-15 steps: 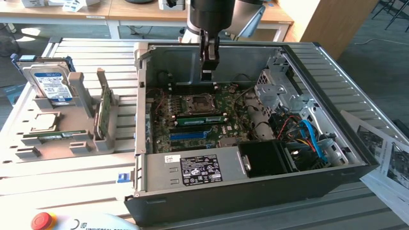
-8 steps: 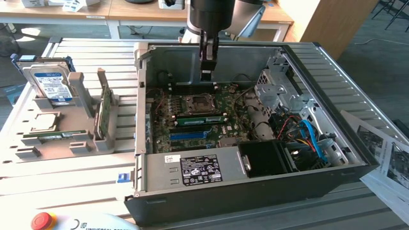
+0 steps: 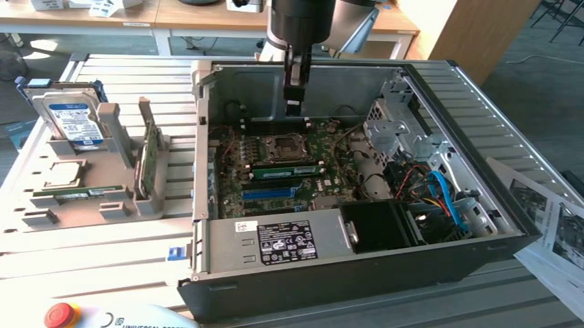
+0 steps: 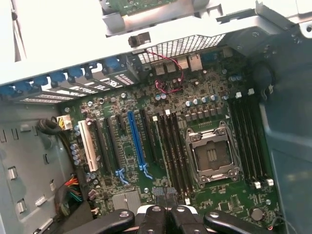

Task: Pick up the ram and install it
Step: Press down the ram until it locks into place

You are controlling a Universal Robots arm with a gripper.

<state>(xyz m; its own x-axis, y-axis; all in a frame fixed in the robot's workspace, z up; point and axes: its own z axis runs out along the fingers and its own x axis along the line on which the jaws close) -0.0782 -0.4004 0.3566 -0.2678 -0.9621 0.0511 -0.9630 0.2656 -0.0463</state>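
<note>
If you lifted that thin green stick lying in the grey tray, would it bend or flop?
Probably stiff: the green stick looks like a flat circuit board. Likely light, since it is so thin. Lying flat in the grey tray, it should not roll.

White slatted bench [image 3: 119,239] in the foreground; wooden desks [image 3: 210,17] behind it; grey carpeted floor [image 3: 538,82]; bright daylight on the slats.

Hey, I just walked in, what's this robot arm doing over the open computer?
The arm's gripper hangs above the motherboard inside the open computer case, its fingers shut. One green ram stick already sits in a slot beside the CPU socket. A grey rack on the exterior view's left holds a hard drive and other parts.
</note>
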